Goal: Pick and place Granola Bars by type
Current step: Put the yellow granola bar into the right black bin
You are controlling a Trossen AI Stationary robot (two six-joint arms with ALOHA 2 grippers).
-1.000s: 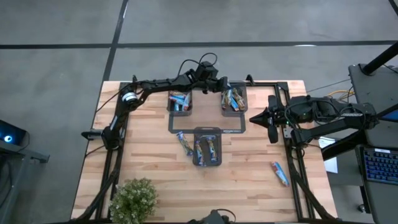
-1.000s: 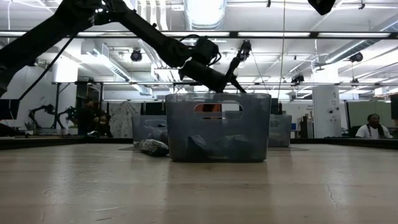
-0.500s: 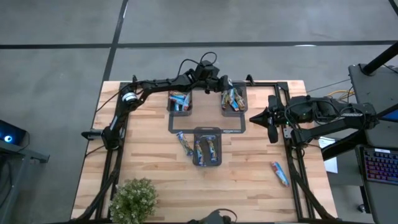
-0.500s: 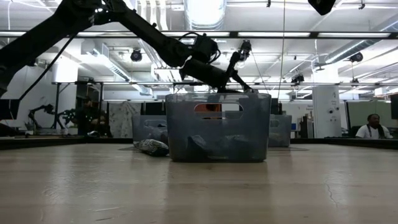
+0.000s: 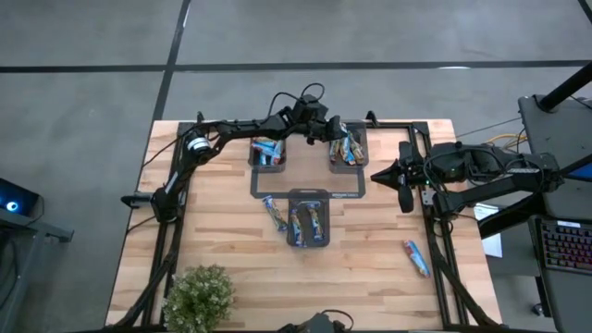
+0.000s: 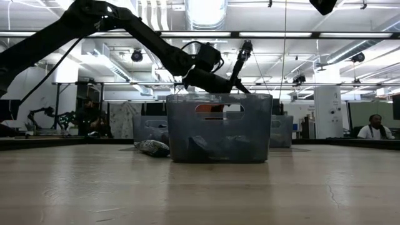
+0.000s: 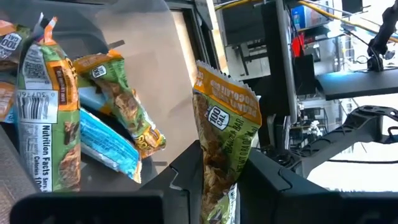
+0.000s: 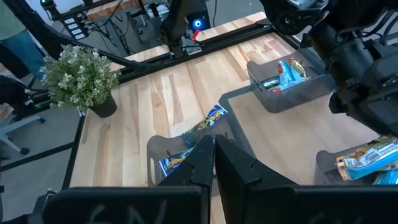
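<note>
1. Up close, my left gripper (image 7: 217, 177) clamps a green-and-orange granola bar (image 7: 222, 134) between its fingers; only the bar's upper part shows, the rest is hidden by the fingers.
2. From above, the left gripper (image 5: 326, 131) sits at the far left corner of the far right tray (image 5: 362, 139), but there I cannot make out the held bar.
3. My wrist camera shows bars piled in that tray (image 7: 93, 25); I count about four, and some are cut off by the frame.
4. Looking down, I count three dark trays: far left (image 5: 253, 151), far right, and the near middle one (image 5: 307, 194), each holding bars.
5. One bar (image 5: 272, 212) lies on the wood just beside the middle tray, and another bar (image 5: 415, 258) lies well apart near the right edge.
6. At table level the middle tray (image 6: 219, 127) blocks most of what stands behind it.
7. My right gripper (image 5: 381, 174) waits at the right side, fingers pressed together on nothing.
</note>
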